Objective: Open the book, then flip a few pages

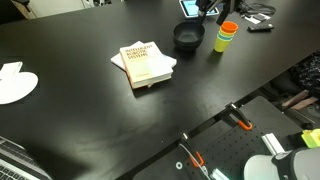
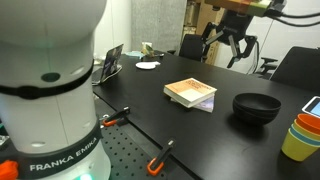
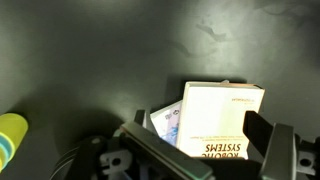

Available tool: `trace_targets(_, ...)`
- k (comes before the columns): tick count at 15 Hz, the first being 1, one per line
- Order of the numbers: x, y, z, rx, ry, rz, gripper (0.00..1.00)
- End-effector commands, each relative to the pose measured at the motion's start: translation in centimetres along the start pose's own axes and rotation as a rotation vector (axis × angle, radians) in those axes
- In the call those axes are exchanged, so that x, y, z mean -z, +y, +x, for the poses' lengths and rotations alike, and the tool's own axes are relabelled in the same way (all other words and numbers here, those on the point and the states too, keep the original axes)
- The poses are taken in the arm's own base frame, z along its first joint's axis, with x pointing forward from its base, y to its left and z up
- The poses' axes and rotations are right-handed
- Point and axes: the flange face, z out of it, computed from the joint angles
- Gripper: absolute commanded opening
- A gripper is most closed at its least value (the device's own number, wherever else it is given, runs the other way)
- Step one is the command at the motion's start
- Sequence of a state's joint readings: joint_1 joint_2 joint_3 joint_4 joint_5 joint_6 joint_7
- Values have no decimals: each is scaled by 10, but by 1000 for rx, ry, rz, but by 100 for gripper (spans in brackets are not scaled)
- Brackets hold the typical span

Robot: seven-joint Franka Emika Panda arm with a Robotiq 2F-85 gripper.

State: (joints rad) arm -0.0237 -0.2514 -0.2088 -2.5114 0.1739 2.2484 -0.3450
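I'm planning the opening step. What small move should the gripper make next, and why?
Probably descend toward the book's cover edge: the book lies closed and flat on the table, and the open gripper hangs high above the table, touching nothing.

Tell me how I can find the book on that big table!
Look at the big black table. On it, a black bowl stands beside a stack of colourful cups. The book lies closed near the bowl, not touching it. It is flat and rectangular, cream-yellow with reddish lettering, unlike the round white disc far off at the table's edge.
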Motion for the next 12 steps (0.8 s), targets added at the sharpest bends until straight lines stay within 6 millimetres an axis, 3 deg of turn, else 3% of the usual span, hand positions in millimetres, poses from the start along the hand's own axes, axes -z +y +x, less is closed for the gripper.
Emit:
trace_targets(1,-36,5,36,29,-12,123,100)
trace_targets(8,-108,5,74,35,-64,255,100)
trace_targets(12,-143,-1,93,39,-103,246,100)
